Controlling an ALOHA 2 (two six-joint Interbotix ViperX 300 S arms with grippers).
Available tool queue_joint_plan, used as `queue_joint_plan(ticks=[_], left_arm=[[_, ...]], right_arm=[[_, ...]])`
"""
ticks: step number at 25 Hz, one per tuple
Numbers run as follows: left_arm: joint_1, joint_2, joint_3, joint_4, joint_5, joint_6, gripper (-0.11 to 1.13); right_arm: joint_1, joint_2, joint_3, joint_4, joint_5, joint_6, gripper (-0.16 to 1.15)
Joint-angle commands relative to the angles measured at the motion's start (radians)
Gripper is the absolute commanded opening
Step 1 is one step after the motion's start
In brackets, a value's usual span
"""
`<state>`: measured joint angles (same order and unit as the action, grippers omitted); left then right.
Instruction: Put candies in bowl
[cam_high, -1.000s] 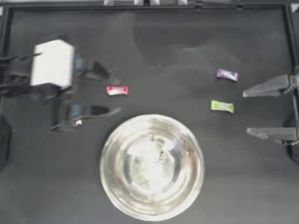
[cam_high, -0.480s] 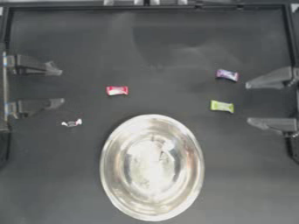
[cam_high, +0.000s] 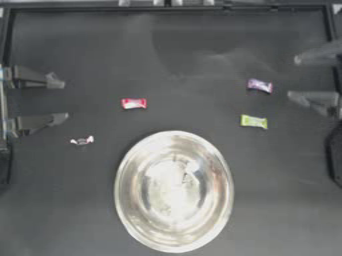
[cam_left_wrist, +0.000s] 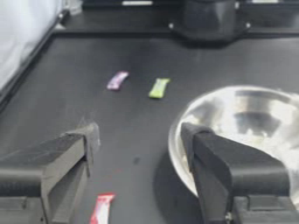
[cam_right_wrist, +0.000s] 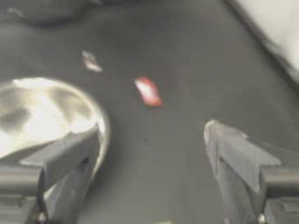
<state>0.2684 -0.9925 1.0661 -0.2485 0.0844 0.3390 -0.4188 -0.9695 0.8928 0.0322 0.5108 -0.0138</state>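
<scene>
Overhead, my left fingers (cam_high: 59, 100) and right fingers (cam_high: 297, 79) spread wide at the desk (cam_high: 187, 55) edges — large shiny silver metal bowl (cam_high: 174, 191) between, holding no sweets.

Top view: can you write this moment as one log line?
bowl: empty | candies on table: red, purple, green, white | left end effector: open | right end effector: open
</scene>
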Motion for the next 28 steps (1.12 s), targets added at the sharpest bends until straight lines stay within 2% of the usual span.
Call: queue_joint_plan(ticks=[1, 7, 13, 17, 22, 28], left_arm=[[0.011, 0.003, 0.0, -0.009, -0.011, -0.003, 0.91], [0.028, -0.002, 0.017, -0.015, -0.017, -0.014, 0.91], [0.037, -0.003, 0.025, -0.017, -0.017, -0.015, 0.92], [0.038, -0.002, 0.025, -0.02, -0.015, -0.015, 0.92], [0.046, -0.002, 0.026, -0.02, -0.015, -0.017, 0.92], [0.048, -0.002, 0.025, -0.02, -0.015, -0.017, 0.92]], right_arm=[[-0.083, 0.071, -0.106, -0.002, 0.143, -0.037, 0.99], [-0.169, 0.276, -0.201, 0.041, 0.285, -0.179, 0.99], [-0.281, 0.466, -0.259, 0.129, 0.36, -0.342, 0.99], [-0.313, 0.551, -0.258, 0.118, 0.351, -0.385, 0.99], [-0.322, 0.649, -0.241, 0.069, 0.308, -0.388, 0.99], [-0.324, 0.729, -0.21, 0.066, 0.259, -0.388, 0.99]])
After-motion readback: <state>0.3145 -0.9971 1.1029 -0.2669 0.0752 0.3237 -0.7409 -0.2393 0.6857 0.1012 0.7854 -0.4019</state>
